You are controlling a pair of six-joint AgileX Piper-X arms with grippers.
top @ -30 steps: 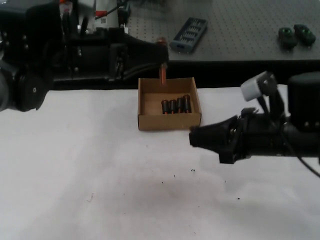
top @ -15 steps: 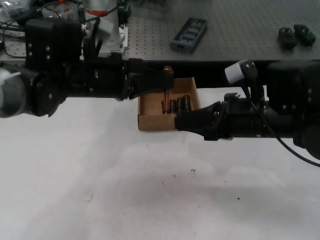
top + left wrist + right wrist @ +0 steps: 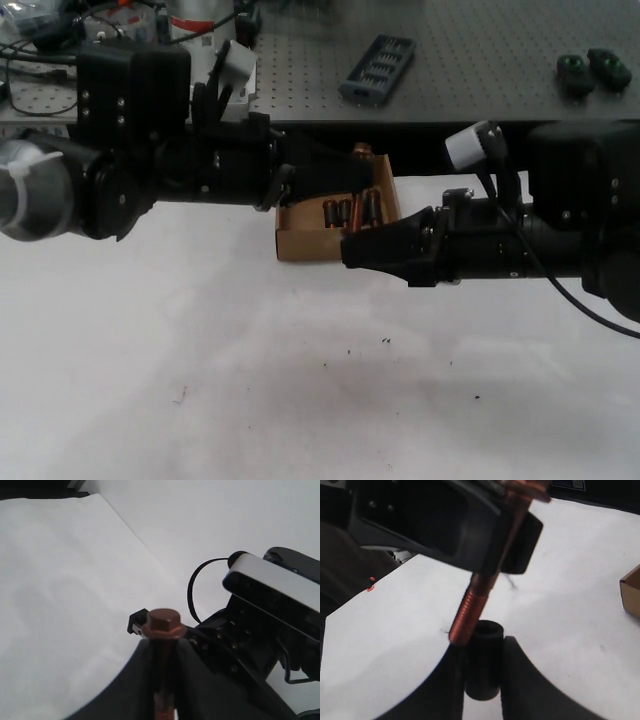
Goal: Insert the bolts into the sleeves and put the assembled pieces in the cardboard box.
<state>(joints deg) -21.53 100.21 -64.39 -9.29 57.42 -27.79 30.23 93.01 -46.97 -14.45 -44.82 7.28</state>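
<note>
A: Left gripper [image 3: 162, 652] clamped the copper bolt [image 3: 162, 624]; right gripper [image 3: 484, 652] clasped the black sleeve [image 3: 484, 672], mid-frame before the cardboard box [image 3: 305, 243].
B: The threaded tip looked off-centre at the sleeve's mouth; pushed thus, it risked jamming.

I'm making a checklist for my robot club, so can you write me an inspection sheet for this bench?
Surface: white sheet over the bench.
Job's things: copper bolt held above the black sleeve, threaded tip near its rim, not seen inside; cardboard box holds assembled pieces.
Clutter: a few dark specks on the sheet.
Grippers: left gripper, fingers shut on the bolt; right gripper, fingers shut on the sleeve.
Cables: black cable loops on the right arm.
Surroundings: perforated table behind, with a grey tray and two dark green objects.
</note>
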